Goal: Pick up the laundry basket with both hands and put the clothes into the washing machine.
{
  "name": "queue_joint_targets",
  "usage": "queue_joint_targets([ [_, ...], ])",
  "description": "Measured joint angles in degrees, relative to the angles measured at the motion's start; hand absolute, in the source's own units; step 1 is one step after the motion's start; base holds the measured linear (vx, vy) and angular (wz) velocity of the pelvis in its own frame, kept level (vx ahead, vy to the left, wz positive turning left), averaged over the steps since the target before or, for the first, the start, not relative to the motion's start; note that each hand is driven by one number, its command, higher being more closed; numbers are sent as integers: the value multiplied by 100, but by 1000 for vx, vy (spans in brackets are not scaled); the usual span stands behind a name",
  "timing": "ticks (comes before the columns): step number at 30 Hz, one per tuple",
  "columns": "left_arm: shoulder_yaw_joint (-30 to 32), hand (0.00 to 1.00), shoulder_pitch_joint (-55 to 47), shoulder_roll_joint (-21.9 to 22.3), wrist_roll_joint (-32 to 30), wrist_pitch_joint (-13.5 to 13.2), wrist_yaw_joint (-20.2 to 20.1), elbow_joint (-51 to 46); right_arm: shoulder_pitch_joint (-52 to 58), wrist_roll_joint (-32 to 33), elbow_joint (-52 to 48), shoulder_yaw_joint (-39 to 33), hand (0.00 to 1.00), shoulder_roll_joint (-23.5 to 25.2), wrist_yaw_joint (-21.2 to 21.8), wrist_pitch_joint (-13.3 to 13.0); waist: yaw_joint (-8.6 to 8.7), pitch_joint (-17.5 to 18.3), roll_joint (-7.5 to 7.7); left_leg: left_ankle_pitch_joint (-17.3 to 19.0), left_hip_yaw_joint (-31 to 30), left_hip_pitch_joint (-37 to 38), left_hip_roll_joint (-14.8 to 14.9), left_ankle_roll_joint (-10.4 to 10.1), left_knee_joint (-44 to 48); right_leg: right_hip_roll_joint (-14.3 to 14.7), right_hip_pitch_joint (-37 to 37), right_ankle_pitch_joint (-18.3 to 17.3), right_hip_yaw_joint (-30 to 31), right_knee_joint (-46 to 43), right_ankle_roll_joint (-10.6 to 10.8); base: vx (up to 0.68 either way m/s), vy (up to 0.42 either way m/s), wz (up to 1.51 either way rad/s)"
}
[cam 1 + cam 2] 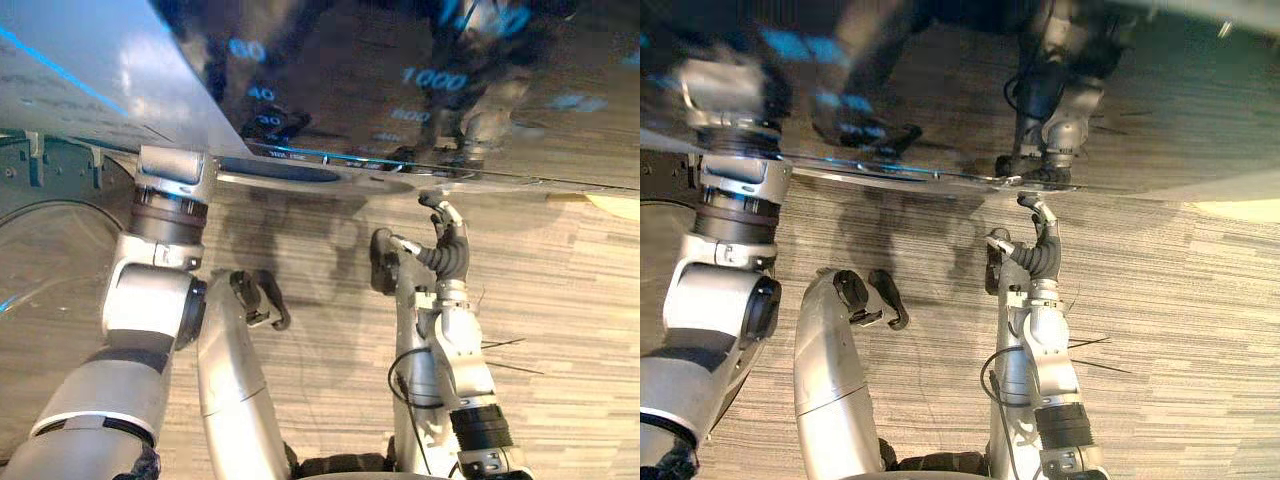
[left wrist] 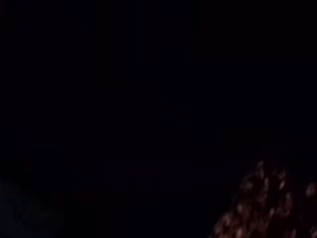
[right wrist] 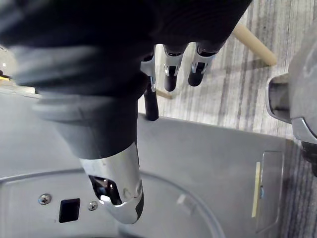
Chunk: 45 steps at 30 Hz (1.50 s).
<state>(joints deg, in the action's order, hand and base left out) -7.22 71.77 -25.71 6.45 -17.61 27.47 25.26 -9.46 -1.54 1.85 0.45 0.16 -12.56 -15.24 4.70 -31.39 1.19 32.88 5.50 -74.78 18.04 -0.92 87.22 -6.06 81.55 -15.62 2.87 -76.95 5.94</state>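
Just beside washing machine (image 1: 100, 80), right hand (image 1: 449, 252).

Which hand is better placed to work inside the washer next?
Left, likely: left arm runs in under the edge of the washing machine, its hand hidden; right hand hangs open over the floor outside.

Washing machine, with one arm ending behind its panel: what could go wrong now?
The left arm ends behind the grey panel of the washing machine, and its wrist camera sees near darkness. It may be working blind there and could snag. The open right hand hangs close by the machine's shiny edge and might knock it.
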Motion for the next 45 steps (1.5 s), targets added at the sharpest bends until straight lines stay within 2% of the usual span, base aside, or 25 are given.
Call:
queue_joint_targets([
  [1,-84,0,111,-16,-318,111,-25,171,4,11,-15,-6,0,-4,39,-46,10,-3,6,-1,-22,-32,0,0,7,-6,11,-6,-19,1,0,-37,-3,5],
  [4,-250,0,458,-21,-1123,407,-315,865,22,59,-86,-4,0,-6,130,-157,50,-4,26,13,-89,-175,1,-28,40,-17,79,-36,-75,3,0,-52,2,3],
  [6,-280,0,613,4,-1714,787,-757,1466,24,120,-110,-14,0,-16,260,-218,93,-8,72,14,-101,-253,3,-32,46,-17,138,-43,-81,14,-11,-49,9,0],
  [10,-290,0,638,110,-2360,1199,-1279,1885,62,261,-167,-33,0,-68,470,-218,95,-24,147,-21,-205,-472,-9,-66,109,-53,257,-36,-140,-24,-16,-38,12,5],
  [13,-287,0,639,144,-2604,1291,-1515,1958,146,323,-270,-71,0,-74,558,-218,69,-57,223,-62,-236,-572,-42,-69,178,-137,332,-56,-155,-179,-27,-23,-2,21],
  [16,-290,0,643,143,-2759,1336,-1627,1955,194,325,-283,-115,0,-126,646,-217,48,-56,223,-105,-413,-709,-142,-56,307,-259,353,-146,-254,-386,-37,-7,2,27],
  [18,-290,0,643,144,-2850,1341,-1628,1933,213,329,-285,-167,0,-156,647,-217,52,-57,225,-114,-483,-755,-235,-63,367,-338,365,-211,-290,-521,-83,4,-3,30],
  [21,-292,0,625,142,-3001,1386,-1613,1729,272,378,-282,-267,0,-165,639,-218,-46,-53,232,-153,-579,-783,-329,-87,406,-428,360,-333,-320,-679,-91,1,-21,25],
  [28,-514,0,65,126,-3629,1408,-1461,665,383,433,-67,-297,0,-160,520,-188,-106,-49,233,-277,-908,-662,-554,-278,274,-640,-4,-570,-648,-752,-236,-5,-26,24],
  [33,-303,0,-656,258,-3618,1473,-1276,-33,439,419,59,-290,0,-126,505,-40,-160,-32,236,-497,-1020,-203,-614,-424,-274,-700,-548,-601,-919,-368,-323,7,-52,16],
  [36,120,0,-1607,756,-3340,1482,-1090,-594,574,408,303,-330,0,-98,499,76,-237,-11,231,-579,-1048,562,-599,-532,-807,-668,-1350,-610,-1105,82,-348,43,-65,12],
  [38,320,0,-2318,1102,-3104,1481,-1065,-756,762,332,360,-369,0,-43,498,83,-257,158,238,-624,-1023,1044,-589,-576,-1204,-654,-1829,-621,-1202,415,-370,57,-86,13],
  [40,425,0,-3249,1468,-2887,1477,-1072,-771,962,287,385,-380,0,-48,513,75,-241,576,283,-698,-968,1438,-579,-625,-1670,-607,-2188,-602,-1273,813,-404,82,-76,6],
  [42,545,0,-3957,1832,-2582,1428,-1071,-921,991,282,394,-433,0,-67,511,58,-254,608,291,-794,-939,1993,-572,-660,-2071,-603,-2752,-576,-1388,1151,-449,120,-87,12],
  [44,553,0,-4966,2103,-2121,1187,-1130,-1021,1062,294,815,-514,0,-80,522,119,-300,912,290,-922,-865,2586,-591,-701,-2659,-605,-3303,-547,-1496,1610,-491,145,-98,17],
  [45,553,0,-5201,2142,-1982,1153,-1149,-1021,1102,294,926,-508,0,-96,537,137,-323,979,279,-949,-841,2739,-591,-709,-2797,-605,-3451,-540,-1524,1724,-496,169,-72,10],
])
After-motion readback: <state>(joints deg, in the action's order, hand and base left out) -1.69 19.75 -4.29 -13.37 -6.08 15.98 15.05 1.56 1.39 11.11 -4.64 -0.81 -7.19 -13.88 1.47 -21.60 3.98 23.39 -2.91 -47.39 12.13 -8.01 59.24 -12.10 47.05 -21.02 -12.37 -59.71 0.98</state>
